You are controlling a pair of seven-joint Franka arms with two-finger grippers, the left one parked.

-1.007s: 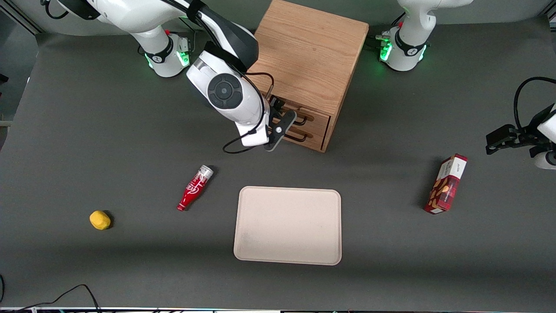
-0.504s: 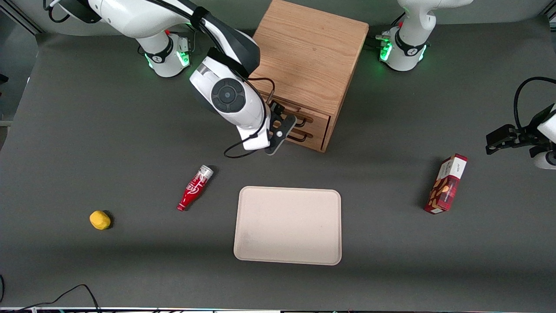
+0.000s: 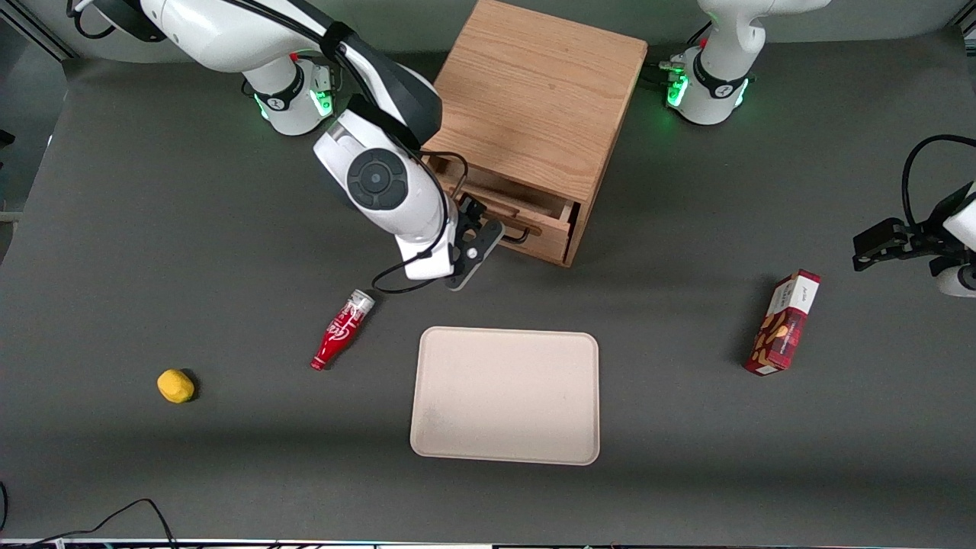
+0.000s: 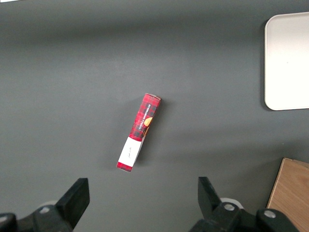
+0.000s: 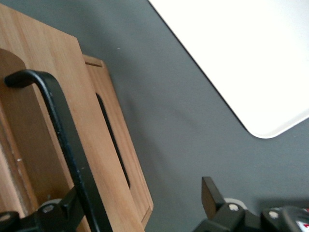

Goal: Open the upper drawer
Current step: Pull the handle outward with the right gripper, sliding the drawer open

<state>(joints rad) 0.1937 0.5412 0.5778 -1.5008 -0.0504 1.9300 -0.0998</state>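
The oak cabinet [image 3: 537, 107] stands at the back of the table. Its upper drawer [image 3: 512, 204] is slid partly out, and its inside shows from above. My right gripper [image 3: 476, 231] is in front of the drawer at its black wire handle [image 3: 521, 235]. In the right wrist view the handle bar [image 5: 62, 140] crosses the upper drawer's front [image 5: 36, 96] and lies against one finger [image 5: 67, 208]. The other finger [image 5: 210, 193] stands far off it, so the gripper [image 5: 141, 192] is open. The lower drawer [image 5: 113, 159] with its own handle shows past the upper front.
A cream tray [image 3: 505, 396] lies nearer the front camera than the cabinet and shows in the right wrist view [image 5: 241, 58]. A red bottle [image 3: 341, 329] and a yellow lump [image 3: 175, 385] lie toward the working arm's end. A red box [image 3: 785, 322] lies toward the parked arm's end.
My right gripper has moved toward the front camera, away from the cabinet. The upper drawer has slid out with it, from shut to partly open.
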